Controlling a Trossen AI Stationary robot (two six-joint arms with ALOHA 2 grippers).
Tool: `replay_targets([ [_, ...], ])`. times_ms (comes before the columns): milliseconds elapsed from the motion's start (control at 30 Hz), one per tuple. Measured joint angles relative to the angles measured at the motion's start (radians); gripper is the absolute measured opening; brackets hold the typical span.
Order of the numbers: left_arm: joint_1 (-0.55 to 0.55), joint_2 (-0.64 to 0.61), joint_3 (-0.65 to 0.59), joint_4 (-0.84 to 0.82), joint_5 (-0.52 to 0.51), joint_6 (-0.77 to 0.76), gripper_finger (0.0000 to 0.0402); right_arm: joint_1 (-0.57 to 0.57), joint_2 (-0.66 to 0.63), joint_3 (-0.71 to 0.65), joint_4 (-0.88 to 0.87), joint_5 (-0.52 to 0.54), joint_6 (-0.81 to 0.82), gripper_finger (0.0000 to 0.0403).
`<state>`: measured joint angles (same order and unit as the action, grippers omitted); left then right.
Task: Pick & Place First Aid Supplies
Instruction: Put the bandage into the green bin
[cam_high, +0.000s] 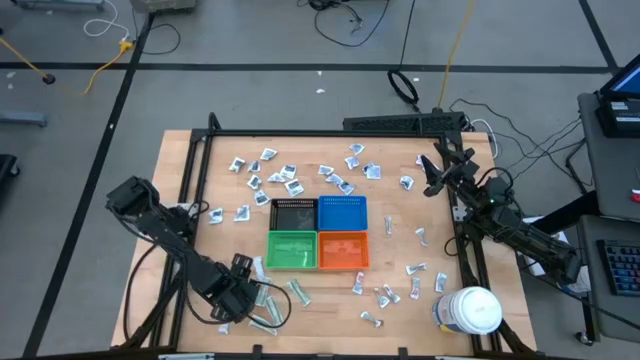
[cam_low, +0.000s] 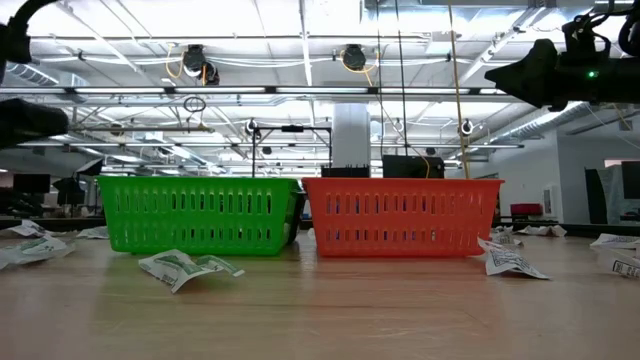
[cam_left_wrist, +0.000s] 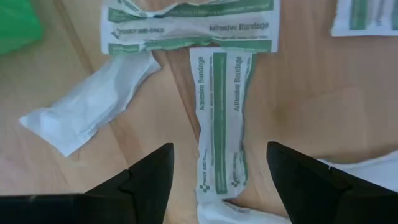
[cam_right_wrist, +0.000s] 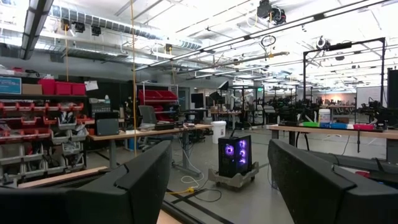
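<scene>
One bandage strip (cam_left_wrist: 221, 124) lies between the spread fingers of the left gripper (cam_left_wrist: 219, 180), which next must descend and pinch it; the right gripper (cam_right_wrist: 217, 180) waits released, raised.

4 bins (cam_high: 318, 233) sit mid-desk (cam_high: 400, 300), packets (cam_high: 290, 178) scattered behind and around them. My left hand (cam_high: 250, 295) hangs over a bandage strip (cam_left_wrist: 222, 121) near the front edge.

Behind the green bin (cam_low: 200, 214), the black bin (cam_low: 296, 218) is almost wholly hidden in the low view. Print on packets (cam_high: 290, 180) beyond it is too small to read from above.
</scene>
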<state>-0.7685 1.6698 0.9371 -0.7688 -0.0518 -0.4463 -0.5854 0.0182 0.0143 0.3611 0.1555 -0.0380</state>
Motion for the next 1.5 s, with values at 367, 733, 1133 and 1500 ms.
replay_targets([
  [367, 0.014, 0.031, -0.007, 0.046, 0.074, 0.061, 0.0217, 0.0, 0.0, 0.0, 0.0, 0.0, 0.0, 0.0263],
  [733, 0.016, 0.028, -0.032, 0.078, 0.073, -0.028, 0.0047, 0.0, 0.0, 0.0, 0.001, 0.0, 0.0, 0.0263],
  [1133, 0.012, -0.145, -0.012, -0.115, 0.131, 0.004, 0.0003, 0.0, 0.0, 0.0, 0.001, 0.0, 0.0, 0.0263],
  [1500, 0.011, -0.343, -0.011, -0.317, 0.145, -0.01, 0.0001, 0.0, 0.0, 0.0, 0.0, 0.0, 0.0, 0.0263],
])
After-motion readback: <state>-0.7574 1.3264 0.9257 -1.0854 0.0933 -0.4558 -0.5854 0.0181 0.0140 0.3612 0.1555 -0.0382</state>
